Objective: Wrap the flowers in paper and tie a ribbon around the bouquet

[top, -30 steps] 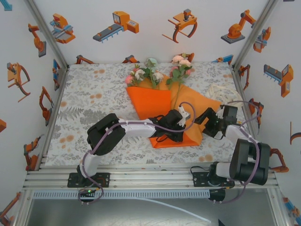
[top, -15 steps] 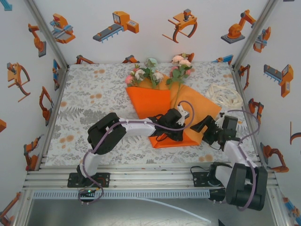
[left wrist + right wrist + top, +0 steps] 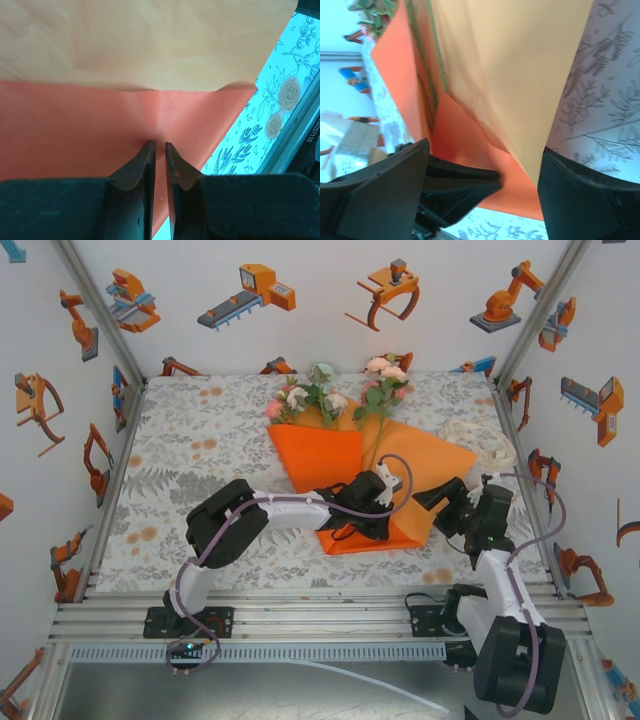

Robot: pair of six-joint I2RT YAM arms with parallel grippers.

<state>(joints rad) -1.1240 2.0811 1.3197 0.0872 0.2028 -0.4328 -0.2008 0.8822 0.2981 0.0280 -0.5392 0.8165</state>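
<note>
Two hands: both working the near end of the paper, so this looks like the wrapping step, not the tying.
Flowers (image 3: 335, 398): blooms fan out at the far end of the desk, stems run toward the arms and tuck into the orange sheet; two green stems show in the fold in the right wrist view.
Paper (image 3: 320, 458): partly folded, left flap already laid over the stems, right flap (image 3: 425, 465) lifted off the desk at its edge. Near corner comes to a point between the two hands.
Bouquet: my guess is half-made, more of a loose cone than a finished wrap.
Left hand (image 3: 160, 147): fingers nearly together, tips down on the orange sheet close to the fold. Can't tell whether they've actually pinched a layer or just press on it.
Right hand (image 3: 520, 175): fingers apart, straddling the near edge of the right flap, nothing gripped from what I can see.
Next move (my take): right hand needs to close on that flap edge and bring it over the stems while the left pins the point down. Thin paper, so it could slip or crease.
Ribbon (image 3: 478, 440): loose cream pile on the desk by the far right, close to the right hand, untouched.
Containers: none as such, the paper cone is the closest thing and it holds the stems.
Desk (image 3: 200, 440): floral cloth.
</note>
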